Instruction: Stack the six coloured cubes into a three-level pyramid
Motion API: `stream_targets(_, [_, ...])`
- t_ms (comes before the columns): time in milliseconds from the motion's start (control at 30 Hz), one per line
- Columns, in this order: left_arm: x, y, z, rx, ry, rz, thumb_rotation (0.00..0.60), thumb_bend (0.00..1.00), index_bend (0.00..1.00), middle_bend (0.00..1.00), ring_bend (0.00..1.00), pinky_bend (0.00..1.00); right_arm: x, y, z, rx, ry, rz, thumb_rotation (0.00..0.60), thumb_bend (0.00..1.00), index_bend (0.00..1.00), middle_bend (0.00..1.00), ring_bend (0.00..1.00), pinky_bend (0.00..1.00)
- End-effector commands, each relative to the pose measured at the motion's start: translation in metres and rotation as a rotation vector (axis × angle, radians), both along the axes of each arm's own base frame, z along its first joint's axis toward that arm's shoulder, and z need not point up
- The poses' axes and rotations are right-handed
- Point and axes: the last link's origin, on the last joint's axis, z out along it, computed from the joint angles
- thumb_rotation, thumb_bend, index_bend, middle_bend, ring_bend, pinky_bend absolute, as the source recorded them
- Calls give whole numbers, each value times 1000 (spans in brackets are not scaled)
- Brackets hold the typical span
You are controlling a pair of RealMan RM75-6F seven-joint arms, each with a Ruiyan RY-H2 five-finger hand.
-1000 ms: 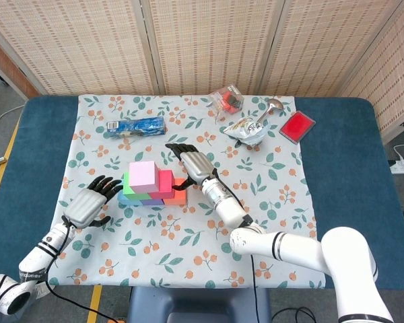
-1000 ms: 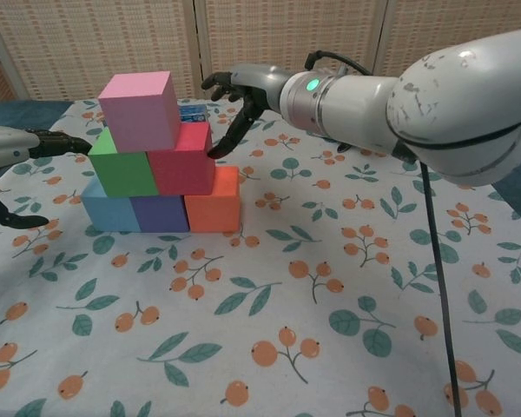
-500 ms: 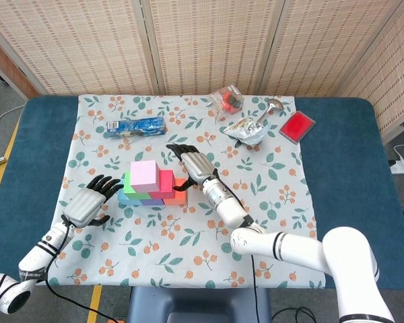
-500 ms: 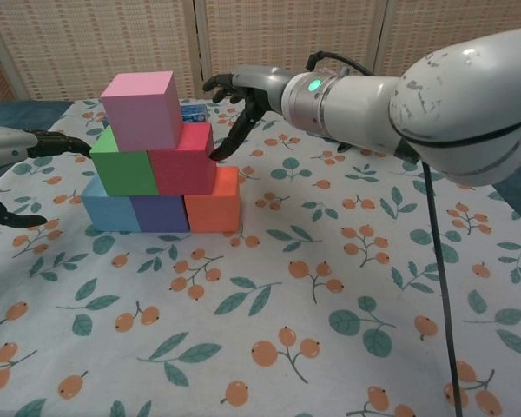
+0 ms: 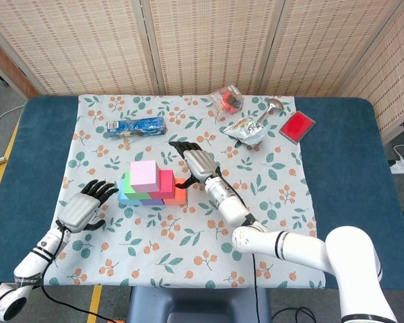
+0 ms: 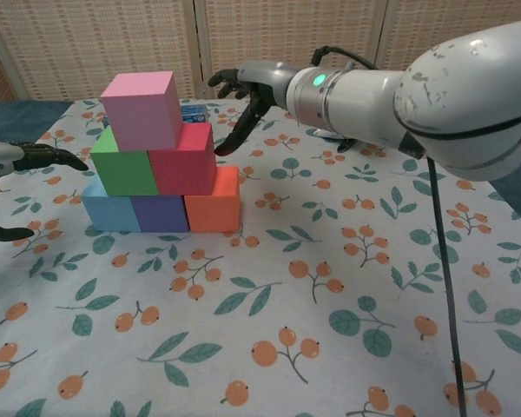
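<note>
The cubes stand as a pyramid on the floral cloth: blue cube (image 6: 110, 213), purple cube (image 6: 160, 214) and orange cube (image 6: 214, 201) at the bottom, green cube (image 6: 122, 165) and red cube (image 6: 182, 161) above them, pink cube (image 6: 141, 109) on top. In the head view the pink cube (image 5: 143, 175) caps the pile. My right hand (image 6: 247, 94) hovers open just right of the red cube, fingers spread, touching nothing; the head view shows this right hand (image 5: 196, 163) beside the stack. My left hand (image 5: 82, 208) hovers open above the cloth to the left, apart from the blue cube.
A blue snack packet (image 5: 136, 126) lies behind the stack. At the back right sit a clear wrapper with red sweets (image 5: 227, 99), a crumpled foil bag (image 5: 246, 129), a spoon (image 5: 269, 109) and a red box (image 5: 297, 126). The cloth (image 5: 269, 202) ends at blue table edges.
My left hand has drawn back to the left and toward the near edge, away from the stack. My right hand has edged slightly right of the red cube. The cubes have not moved.
</note>
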Motion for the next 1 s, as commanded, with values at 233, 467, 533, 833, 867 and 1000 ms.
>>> stream_targets(233, [13, 6, -8, -17, -7, -32, 600, 290, 103, 50, 0, 54, 5, 2, -8, 12, 1, 4, 600, 27, 0, 53, 0, 0])
stream_targets(467, [14, 7, -7, -16, -1, -34, 600, 289, 103, 50, 0, 54, 6, 1, -8, 10, 4, 5, 600, 27, 0, 53, 0, 0])
stream_targets(533, [13, 7, -6, -15, 3, -33, 600, 290, 102, 50, 0, 54, 5, 1, -8, 12, 7, 5, 600, 27, 0, 53, 0, 0])
stream_targets(833, [-6, 2, 3, 17, -14, 30, 600, 291, 102, 51, 0, 54, -12, 2, 6, -6, 44, 5, 600, 27, 0, 53, 0, 0])
stream_targets(867, [-10, 2, 4, 19, -14, 42, 600, 291, 102, 51, 0, 54, -15, 2, 8, -8, 49, 2, 600, 27, 0, 53, 0, 0])
stream_targets(1000, [-22, -2, 4, 22, -20, 86, 600, 289, 103, 51, 0, 54, -28, 2, 9, -1, 70, -18, 600, 27, 0, 53, 0, 0])
